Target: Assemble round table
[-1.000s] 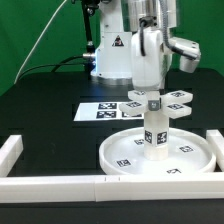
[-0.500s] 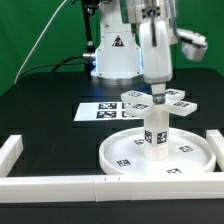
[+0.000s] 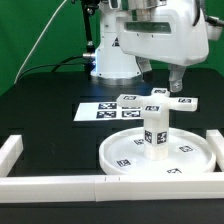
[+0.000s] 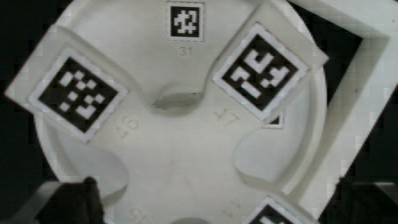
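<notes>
The round disc (image 3: 125,152) lies on the table. The short thick leg (image 3: 155,131) stands upright at its middle. The cross-shaped foot (image 3: 156,103) lies flat on top of the leg, its tags facing up. My gripper (image 3: 162,76) hangs open a little above the foot and touches nothing. In the wrist view the foot (image 4: 178,110) fills the picture beneath my gripper (image 4: 217,205). A dark fingertip (image 4: 75,200) stands at each side, wide apart, with nothing held between them.
The marker board (image 3: 97,111) lies behind the disc toward the exterior view's left. White border bars run along the front (image 3: 50,183), the left (image 3: 8,155) and the right (image 3: 213,140). The robot base (image 3: 112,55) stands at the back.
My gripper has opened, let go of the cross-shaped foot and risen above it. The foot stays on top of the leg, turned a little from before.
</notes>
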You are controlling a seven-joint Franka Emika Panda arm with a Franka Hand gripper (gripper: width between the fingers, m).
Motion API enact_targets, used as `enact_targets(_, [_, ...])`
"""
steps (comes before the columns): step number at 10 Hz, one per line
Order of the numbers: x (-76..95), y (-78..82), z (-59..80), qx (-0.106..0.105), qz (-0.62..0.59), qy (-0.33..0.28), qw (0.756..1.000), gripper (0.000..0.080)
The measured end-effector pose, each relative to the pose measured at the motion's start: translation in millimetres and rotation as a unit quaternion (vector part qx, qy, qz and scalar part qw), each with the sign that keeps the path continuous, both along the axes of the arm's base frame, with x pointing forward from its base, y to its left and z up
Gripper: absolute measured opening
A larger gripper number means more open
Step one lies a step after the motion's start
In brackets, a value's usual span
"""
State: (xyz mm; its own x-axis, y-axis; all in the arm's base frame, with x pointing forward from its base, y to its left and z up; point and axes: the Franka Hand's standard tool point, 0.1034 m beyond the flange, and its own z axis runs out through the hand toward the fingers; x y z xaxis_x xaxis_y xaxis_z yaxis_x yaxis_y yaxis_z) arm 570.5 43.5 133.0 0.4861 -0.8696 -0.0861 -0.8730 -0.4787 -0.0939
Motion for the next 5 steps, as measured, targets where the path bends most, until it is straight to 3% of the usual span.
enact_targets(2, [1.3, -6.6, 1.0, -0.013, 0.185, -0.019, 0.982, 0.0649])
enact_targets(5, [1.2, -3.6, -3.4, -0.028, 0.371, -0.039, 0.927, 0.0649])
